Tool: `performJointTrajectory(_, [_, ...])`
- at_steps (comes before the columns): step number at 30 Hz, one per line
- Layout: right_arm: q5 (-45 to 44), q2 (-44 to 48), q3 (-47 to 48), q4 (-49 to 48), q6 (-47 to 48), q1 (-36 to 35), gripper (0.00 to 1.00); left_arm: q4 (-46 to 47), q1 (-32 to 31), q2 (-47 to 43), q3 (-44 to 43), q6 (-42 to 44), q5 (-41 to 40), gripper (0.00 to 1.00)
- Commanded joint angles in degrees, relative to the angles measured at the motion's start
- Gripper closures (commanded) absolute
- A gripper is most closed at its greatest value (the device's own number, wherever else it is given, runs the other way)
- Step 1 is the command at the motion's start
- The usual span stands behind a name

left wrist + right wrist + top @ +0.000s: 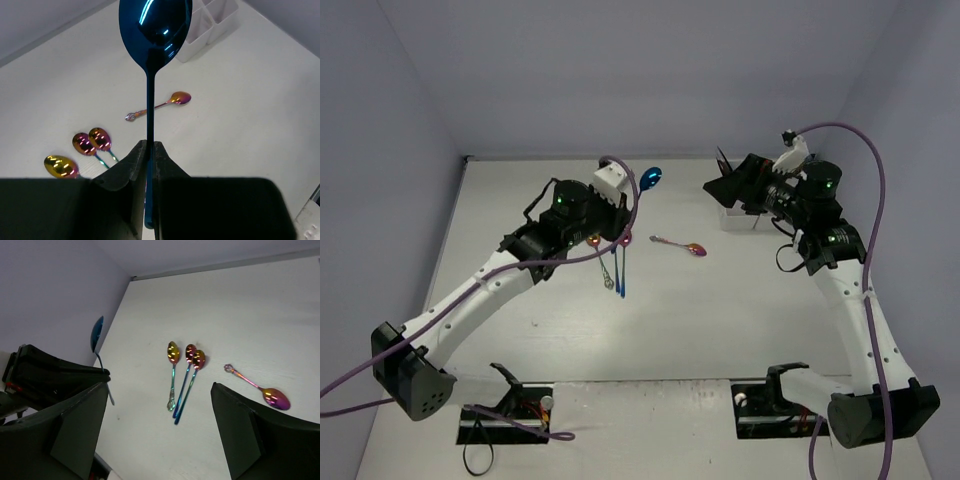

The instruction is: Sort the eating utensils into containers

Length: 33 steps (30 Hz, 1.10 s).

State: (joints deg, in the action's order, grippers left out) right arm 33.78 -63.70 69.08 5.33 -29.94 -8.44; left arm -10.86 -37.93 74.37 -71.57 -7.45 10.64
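Blue spoon point(155, 30) clenched by handle in left end effector point(150, 150), held aloft; right end effector point(159, 405) released. Next: carry to tray point(210, 22) at tabletop point(720, 320) rear right, drop into compartment.

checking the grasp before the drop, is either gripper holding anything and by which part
The left gripper is shut on the blue spoon, pinching the end part of its handle, bowl out front. The right gripper is open and holds nothing.
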Motion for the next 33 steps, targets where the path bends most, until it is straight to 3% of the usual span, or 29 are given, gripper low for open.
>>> performJointTrajectory(1, [4.1,-2.8,3.9,-4.0,-4.9,-3.3,0.2,6.4,-3.3,-0.3,-2.6,2.5,0.6,1.0])
performJointTrajectory(14, [4.2,-6.0,6.0,-7.5,-7.9,-7.1,0.31,6.3,-10.5,2.8,-6.8,6.7,-1.9,1.0])
performJointTrajectory(20, [4.5,-6.3,5.0,-8.1,-8.6,-7.5,0.53,6.5,-11.0,4.5,-8.3,7.2,-1.9,1.0])
performJointTrajectory(28, [4.1,-5.2,2.9,-8.1,-8.6,-7.5,0.95,6.9,-11.0,6.1,-8.9,7.3,-2.7,1.0])
performJointTrajectory(30, [4.1,-5.1,2.6,-8.1,-8.4,-7.5,1.0,6.9,-11.0,6.3,-8.9,7.3,-2.9,1.0])
performJointTrajectory(33, [3.7,-5.0,2.4,-8.1,-7.6,-7.3,1.0,6.8,-11.0,6.8,-8.6,7.3,-3.3,0.97])
